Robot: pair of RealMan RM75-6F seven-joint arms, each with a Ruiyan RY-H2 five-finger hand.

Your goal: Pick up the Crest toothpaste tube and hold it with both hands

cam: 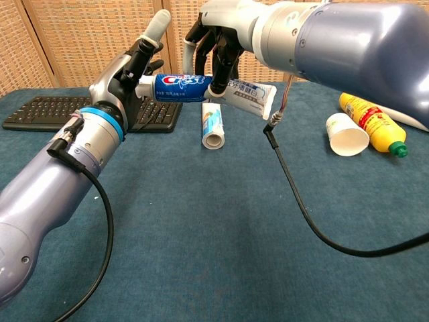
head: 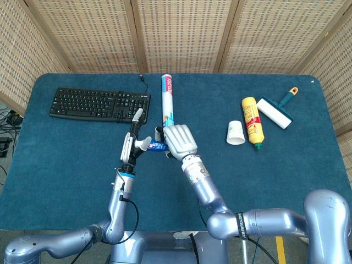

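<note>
The blue and white Crest toothpaste tube [cam: 181, 88] hangs level above the table, cap end toward the left. My left hand [cam: 131, 70] pinches the cap end, one finger pointing up. My right hand [cam: 218, 41] wraps its fingers around the tube's middle from above. The tube's flat white tail [cam: 251, 98] sticks out to the right of that hand. From the head view the tube [head: 156, 146] shows as a short blue strip between the left hand [head: 133, 141] and the right hand [head: 177, 141].
A black keyboard [head: 99, 104] lies at the back left. A long white tube [head: 168, 100] lies behind the hands. At the right are a paper cup [head: 235, 132], a yellow bottle [head: 252, 120] and a lint roller [head: 276, 109]. A black cable [cam: 305, 215] hangs from the right arm.
</note>
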